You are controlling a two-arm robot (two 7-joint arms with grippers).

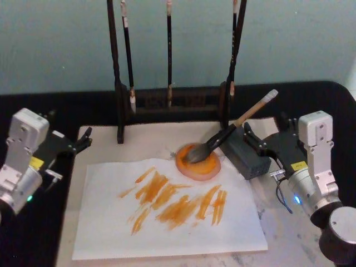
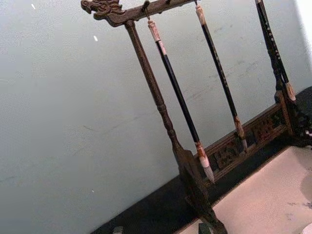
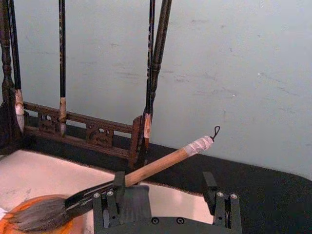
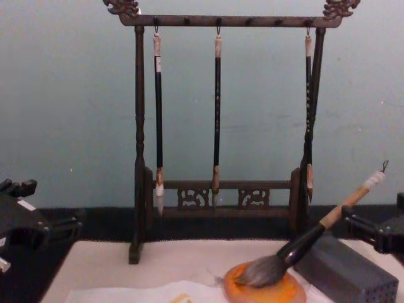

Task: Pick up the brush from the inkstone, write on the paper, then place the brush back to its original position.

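Observation:
The brush (image 1: 222, 136) lies with its grey bristles on the round orange inkstone (image 1: 207, 168). Its tan handle slants up over a grey block to the white-wrapped end. The white paper (image 1: 167, 236), in front of the inkstone, carries several orange strokes. My right gripper (image 1: 266, 127) is open just right of the block. In the right wrist view the right gripper (image 3: 165, 185) has its fingers wide apart and the brush handle (image 3: 156, 165) crosses over one finger without being clamped. My left gripper (image 1: 83, 142) stands open at the mat's left edge, away from everything.
A dark wooden rack (image 1: 169, 103) with three thin hanging brushes stands behind the mat. The grey holed block (image 1: 250, 158) sits right of the inkstone, under the brush handle. A beige mat (image 1: 139, 139) lies under the paper on the black table.

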